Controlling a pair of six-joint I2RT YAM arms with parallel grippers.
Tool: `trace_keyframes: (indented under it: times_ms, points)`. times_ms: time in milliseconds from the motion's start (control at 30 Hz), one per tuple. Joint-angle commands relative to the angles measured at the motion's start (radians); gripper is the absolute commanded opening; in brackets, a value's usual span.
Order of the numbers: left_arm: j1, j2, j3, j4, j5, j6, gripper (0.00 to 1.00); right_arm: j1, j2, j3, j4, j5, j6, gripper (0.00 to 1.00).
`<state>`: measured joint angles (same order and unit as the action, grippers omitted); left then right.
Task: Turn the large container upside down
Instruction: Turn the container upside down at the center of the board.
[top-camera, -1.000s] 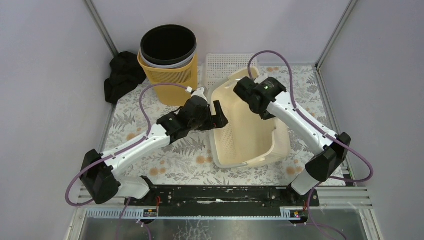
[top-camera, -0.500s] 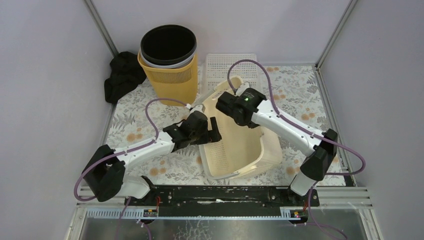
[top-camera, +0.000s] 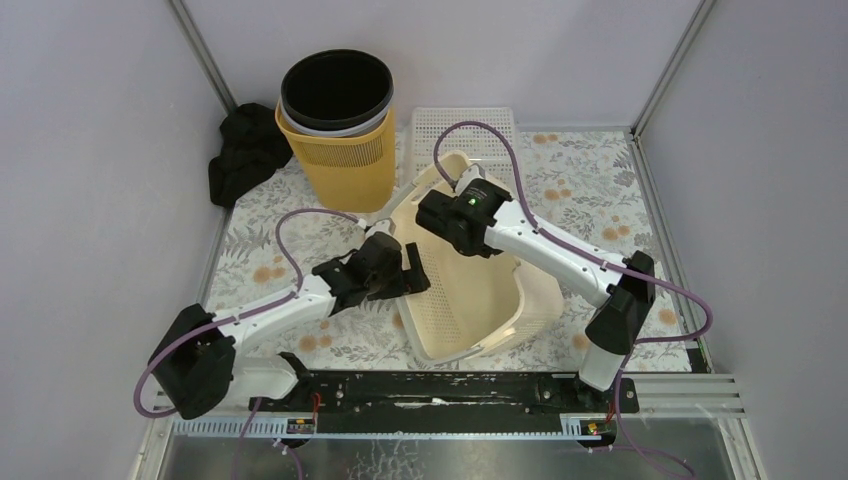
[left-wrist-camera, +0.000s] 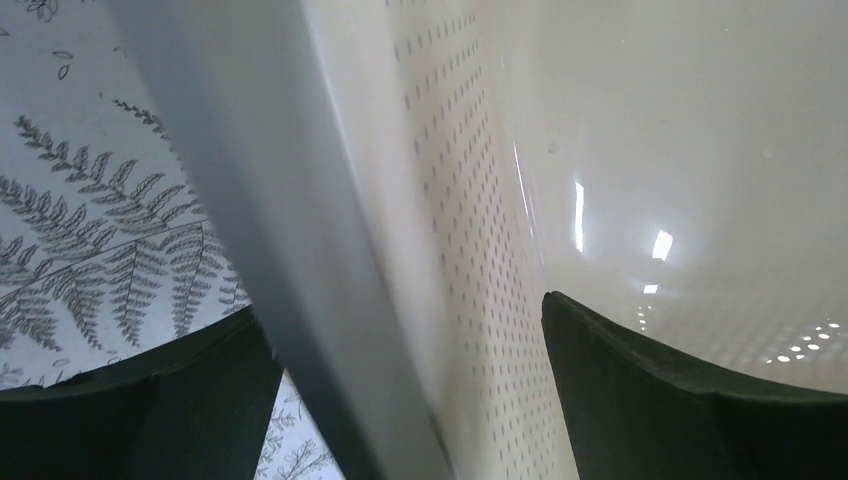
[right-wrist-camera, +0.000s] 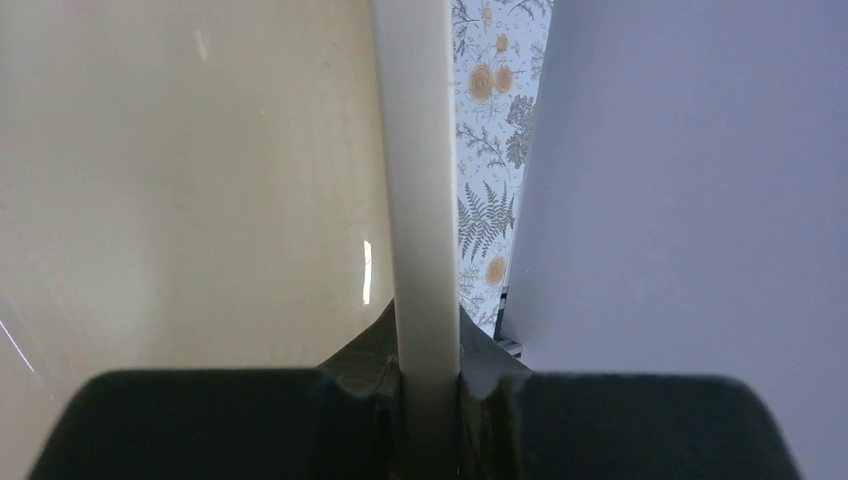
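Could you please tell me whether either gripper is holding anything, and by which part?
The right gripper clamps the cream basket by its rim. The left gripper stands open astride the basket's side wall, gripping nothing.

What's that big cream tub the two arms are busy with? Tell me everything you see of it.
The cream basket looks like glossy plastic, with a thick rim and walls dotted with small holes. It is empty, tipped up on one edge on the floral table. The right gripper is shut on its rim; the open left gripper straddles a side wall.
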<state>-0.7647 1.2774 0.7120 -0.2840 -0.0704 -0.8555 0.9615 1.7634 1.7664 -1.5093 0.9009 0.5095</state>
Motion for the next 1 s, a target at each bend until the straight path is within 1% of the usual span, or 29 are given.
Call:
trace_keyframes:
  times_ms: [0, 67, 200, 400, 500, 567, 700, 833, 867, 967]
  points:
    - [0.003, -0.076, -0.009, -0.057, -0.01, -0.015, 1.0, 0.031, 0.055, -0.005, 0.05, -0.05, 0.086, 0.05]
    - [0.003, -0.115, 0.007, -0.106, -0.013, -0.014, 1.0, 0.032, 0.05, -0.004, 0.05, -0.033, 0.092, 0.03]
    - [0.002, -0.188, 0.036, -0.19, -0.02, -0.011, 1.0, 0.031, 0.042, 0.001, 0.05, -0.013, 0.092, 0.04]
    - [0.002, -0.284, 0.076, -0.255, -0.007, -0.025, 1.0, 0.031, 0.062, 0.005, 0.049, -0.01, 0.09, 0.04]
    - [0.003, -0.306, 0.097, -0.264, -0.002, -0.027, 0.96, 0.032, 0.068, 0.004, 0.05, -0.012, 0.089, 0.04]
    - [0.002, -0.309, 0.106, -0.265, 0.002, -0.024, 0.87, 0.032, 0.067, 0.005, 0.05, -0.01, 0.088, 0.04]
    - [0.001, -0.293, 0.113, -0.263, 0.009, -0.016, 0.66, 0.032, 0.064, 0.01, 0.05, -0.01, 0.085, 0.05]
    - [0.002, -0.278, 0.102, -0.256, 0.01, -0.013, 0.4, 0.032, 0.061, 0.014, 0.05, -0.012, 0.082, 0.05]
    - [0.002, -0.275, 0.098, -0.253, 0.01, -0.013, 0.35, 0.032, 0.061, 0.015, 0.05, -0.014, 0.082, 0.05]
    - [0.002, -0.266, 0.08, -0.246, 0.002, -0.01, 0.26, 0.034, 0.058, 0.018, 0.05, -0.02, 0.078, 0.06]
